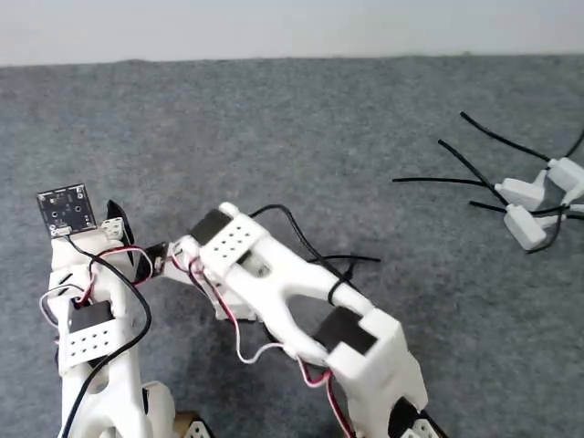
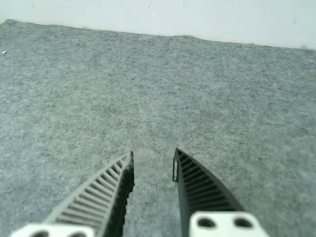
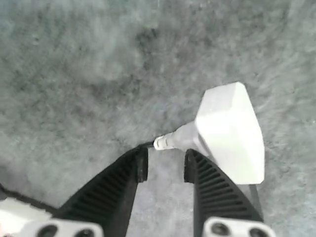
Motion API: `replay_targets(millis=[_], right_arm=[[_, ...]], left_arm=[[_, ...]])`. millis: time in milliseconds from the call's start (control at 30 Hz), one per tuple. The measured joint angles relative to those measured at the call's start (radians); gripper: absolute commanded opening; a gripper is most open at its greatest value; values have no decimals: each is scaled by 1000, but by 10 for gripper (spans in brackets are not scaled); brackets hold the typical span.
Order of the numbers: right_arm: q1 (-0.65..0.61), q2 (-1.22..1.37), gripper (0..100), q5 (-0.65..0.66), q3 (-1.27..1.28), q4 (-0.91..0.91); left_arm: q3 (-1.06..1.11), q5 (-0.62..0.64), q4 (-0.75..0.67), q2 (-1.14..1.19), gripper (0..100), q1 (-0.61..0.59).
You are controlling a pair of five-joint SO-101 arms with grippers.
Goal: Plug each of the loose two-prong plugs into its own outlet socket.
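A white two-prong plug (image 3: 229, 133) lies on the grey carpet just past my right gripper (image 3: 165, 165). Its strain-relief end points at the gap between the fingertips, and its prongs are hidden. My right gripper is open with only carpet between the fingers. In the high view this gripper (image 1: 157, 258) sits a little left of centre, close to my left gripper (image 1: 119, 228). My left gripper (image 2: 153, 165) is also open over bare carpet, holding nothing. Several more white plug pieces (image 1: 529, 203) with black cords lie in a cluster at the far right.
The carpet (image 1: 301, 128) ends at a pale wall along the back. A thin black cord (image 1: 363, 259) lies next to the right arm's forearm. The stretch between the arms and the plug cluster is open carpet.
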Motion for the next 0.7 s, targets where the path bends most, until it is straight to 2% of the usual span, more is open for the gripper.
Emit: replay_targets(millis=[167,400,467,533,567,633,700], right_arm=[[54,23,162,-8,-173,46],[98,143,156,-11,-239,-5],[110,167,111,-20,-272,0],[132,176,19,-57,-296,5],[143,181,1,-78,-308,9],[164,183,28,-118,-345,46],[206,181,5,-160,-368,103]], left_arm=[[0,0,0,0,126,-2],[0,0,0,0,117,-2],[0,0,0,0,71,15],[0,-12,0,0,10,43],[0,-26,0,0,11,61],[0,-60,0,0,14,98],[0,-81,0,0,13,135]])
